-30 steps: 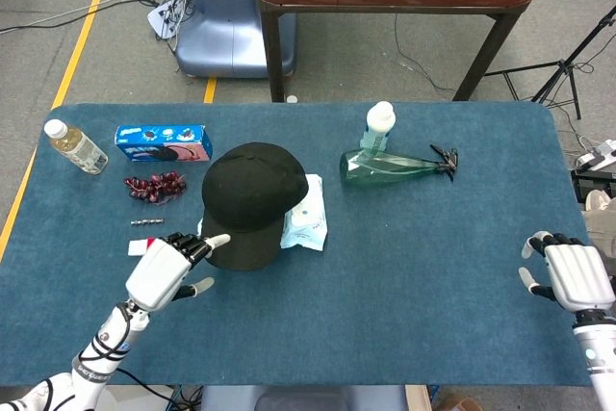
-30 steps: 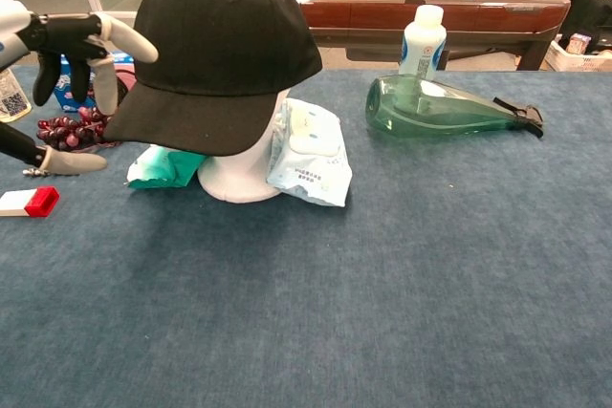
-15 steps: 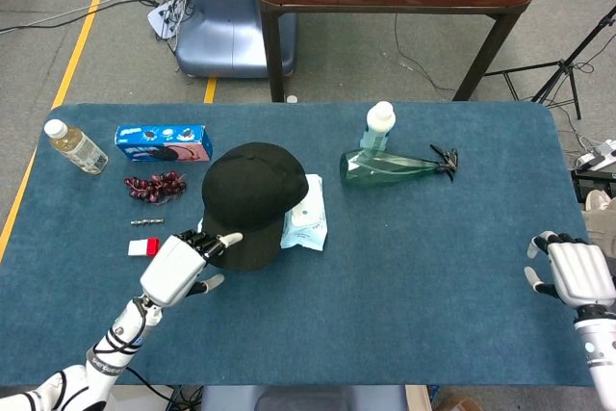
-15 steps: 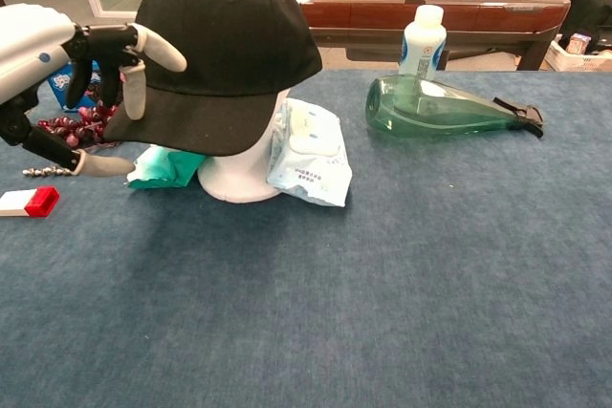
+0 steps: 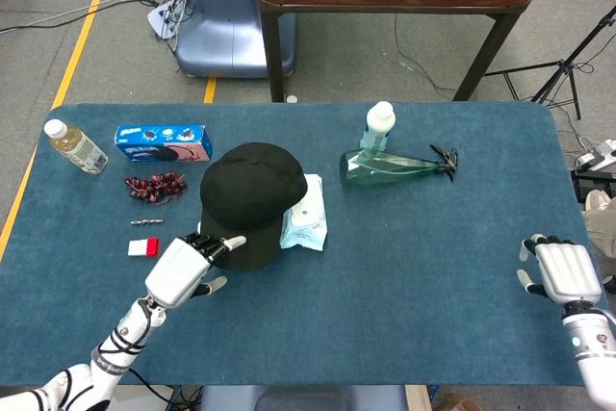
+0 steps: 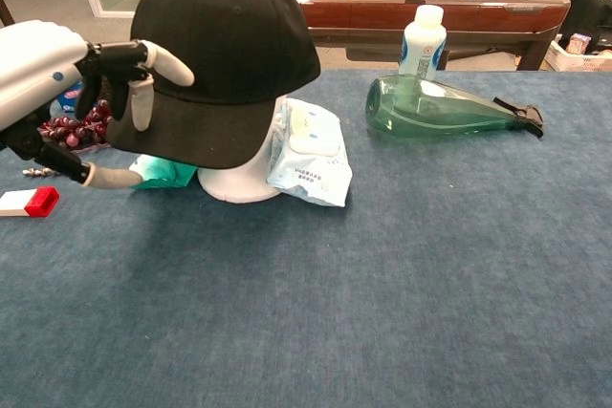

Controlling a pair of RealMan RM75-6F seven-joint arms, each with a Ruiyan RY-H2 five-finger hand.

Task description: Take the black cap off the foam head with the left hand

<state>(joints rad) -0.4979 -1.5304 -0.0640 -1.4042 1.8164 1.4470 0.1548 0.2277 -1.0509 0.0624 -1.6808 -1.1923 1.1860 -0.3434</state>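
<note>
At the cap's brim, at about 7 o'clock from the crown, the left hand [image 6: 57, 93] has its fingers [image 6: 163, 59] spread over the brim's top and its thumb [image 6: 107, 177] low beneath, wide apart and not yet pinching. The cap [image 6: 225, 50] sits on the foam head [image 6: 234, 179] near mid-table, with a wipes pack [image 6: 311, 150] at 3 o'clock. This looks like the grasping step; next, the thumb must close up onto the brim, then lift. The right hand [image 5: 561, 274] hovers over the table's 4 o'clock edge, fingers loosely spread, holding nothing.
</note>
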